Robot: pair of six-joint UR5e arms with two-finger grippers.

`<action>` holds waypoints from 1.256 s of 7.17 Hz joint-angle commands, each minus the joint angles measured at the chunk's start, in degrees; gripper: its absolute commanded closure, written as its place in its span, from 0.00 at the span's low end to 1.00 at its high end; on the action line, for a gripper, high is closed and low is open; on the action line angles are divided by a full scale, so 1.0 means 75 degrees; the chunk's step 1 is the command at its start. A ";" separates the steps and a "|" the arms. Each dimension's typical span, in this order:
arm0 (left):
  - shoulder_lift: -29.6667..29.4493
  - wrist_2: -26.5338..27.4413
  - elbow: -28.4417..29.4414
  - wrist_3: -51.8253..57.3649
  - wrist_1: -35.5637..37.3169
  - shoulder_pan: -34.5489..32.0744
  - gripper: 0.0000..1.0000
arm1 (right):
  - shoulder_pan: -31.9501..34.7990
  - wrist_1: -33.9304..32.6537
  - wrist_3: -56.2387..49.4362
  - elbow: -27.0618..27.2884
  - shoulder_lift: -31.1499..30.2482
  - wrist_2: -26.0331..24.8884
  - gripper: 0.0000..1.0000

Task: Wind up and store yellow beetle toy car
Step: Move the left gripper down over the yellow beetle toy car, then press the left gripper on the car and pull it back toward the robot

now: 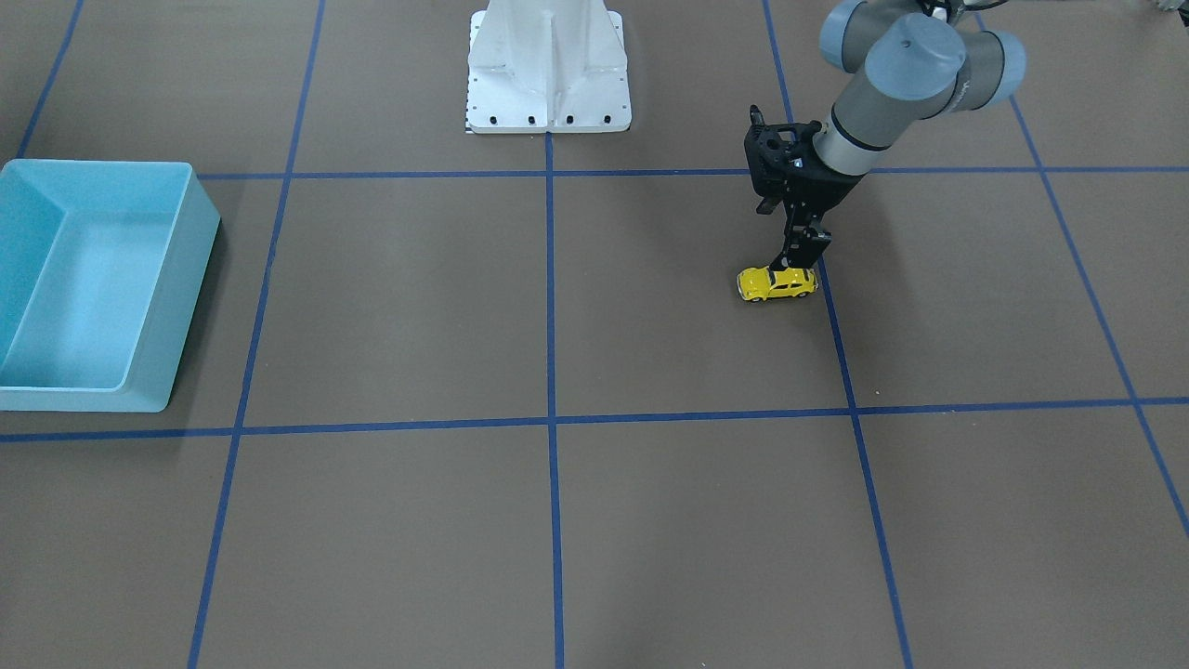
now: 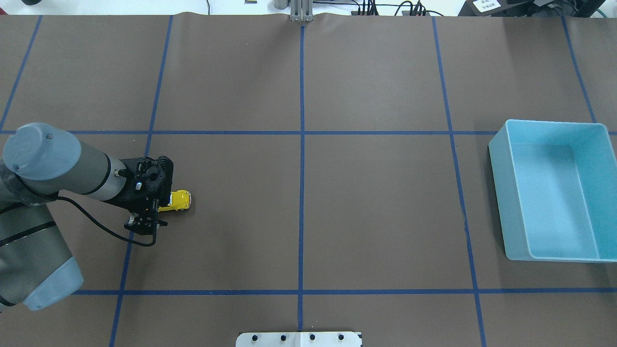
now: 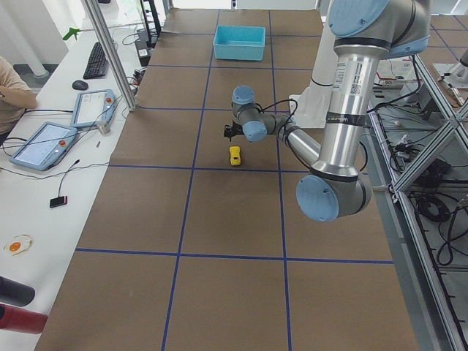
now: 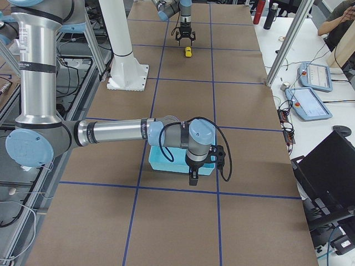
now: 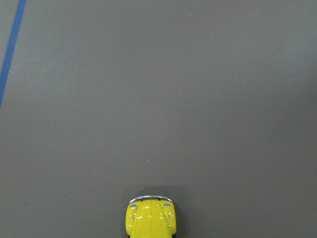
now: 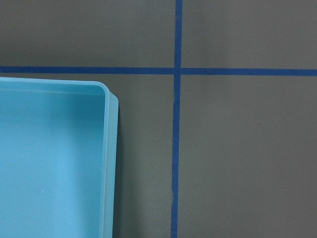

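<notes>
In the overhead view, you see the left arm [image 2: 53,164] reach in from the far left over a brown table [image 2: 376,193] marked into squares by blue tape lines [image 2: 301,193]. The left gripper [image 1: 799,255] points down with its fingers spread apart, holding nothing. The car [image 2: 179,200] is small and bright yellow. It stands on its wheels on the table right below those fingers, on the robot's left side, in the middle row of squares and just right of a tape line. From overhead the gripper's black body hides one end of the car, and the other end sticks out toward the table's centre. The left wrist view shows only that end, with its silver bumper, at the bottom edge. In the side views the fingertips hang just above the roof, not touching it. Moving right, you cross brown surface and tape lines, with the robot's white base plate [image 2: 299,339] at the near edge. Far right, well apart from the car, sits a light blue bin [image 2: 503,193], open side up. The right gripper [image 4: 193,178] hangs pointing down just beside the bin. You cannot tell whether its fingers are spread or closed.
</notes>
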 commanded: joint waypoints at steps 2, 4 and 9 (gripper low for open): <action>-0.0497 0.0335 0.0619 -0.0421 0.0070 0.0107 0.00 | 0.0000 0.0003 0.0000 0.0006 -0.0011 0.0000 0.00; -0.0510 0.0547 0.0761 -0.0748 0.0082 0.0107 0.00 | 0.0000 0.0003 0.0000 0.0006 -0.0023 0.0000 0.00; -0.0779 0.0571 0.1113 -0.1068 0.0445 0.0213 0.02 | 0.0000 0.0003 0.0000 0.0006 -0.0023 0.0000 0.00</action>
